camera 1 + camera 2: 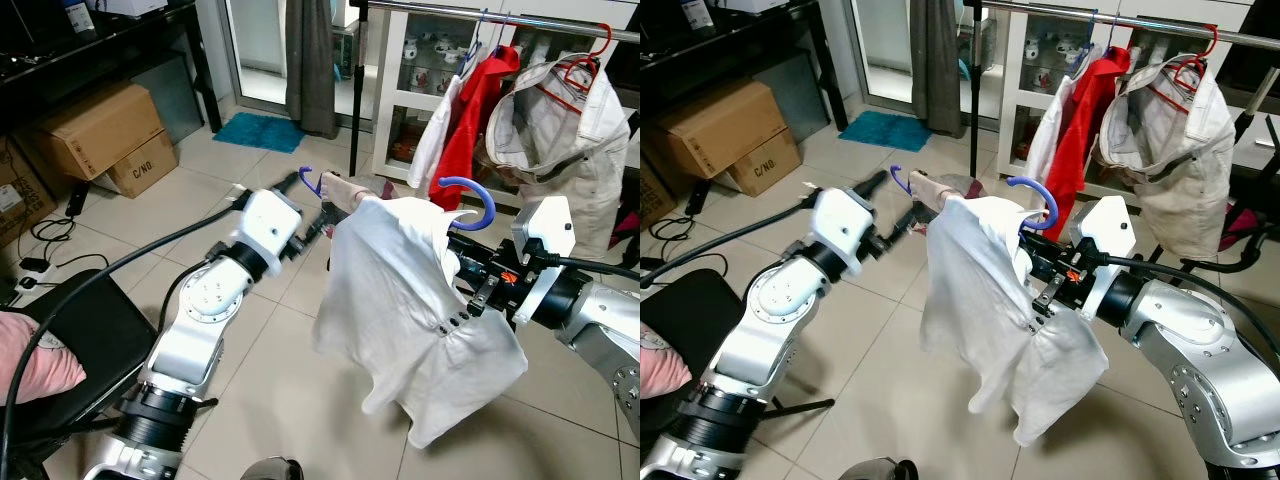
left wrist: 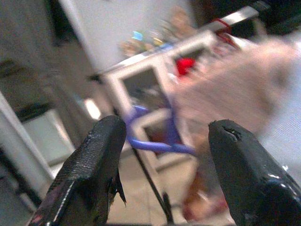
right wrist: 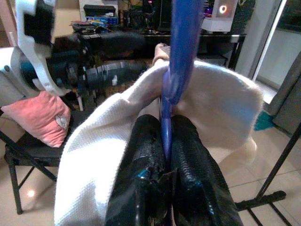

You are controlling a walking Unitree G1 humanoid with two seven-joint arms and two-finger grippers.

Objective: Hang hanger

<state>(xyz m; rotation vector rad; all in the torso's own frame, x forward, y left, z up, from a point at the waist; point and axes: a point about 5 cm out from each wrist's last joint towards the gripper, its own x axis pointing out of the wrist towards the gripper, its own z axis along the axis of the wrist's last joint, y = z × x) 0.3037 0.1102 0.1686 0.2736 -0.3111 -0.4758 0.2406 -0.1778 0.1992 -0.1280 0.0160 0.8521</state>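
Note:
A blue hanger carries a white shirt that hangs in mid-air before me. My right gripper is shut on the blue hanger's stem, just under the hook, and the cloth partly hides it in the eye views. At the shirt's far shoulder a second small blue hook sticks out of pink cloth. My left gripper stands open right beside that hook, with nothing between its fingers. The clothes rail runs overhead at the back right.
A red garment and a beige jacket on a red hanger hang on the rail. Its black pole stands before a white cabinet. Cardboard boxes lie at the left, with a black chair and pink cushion near.

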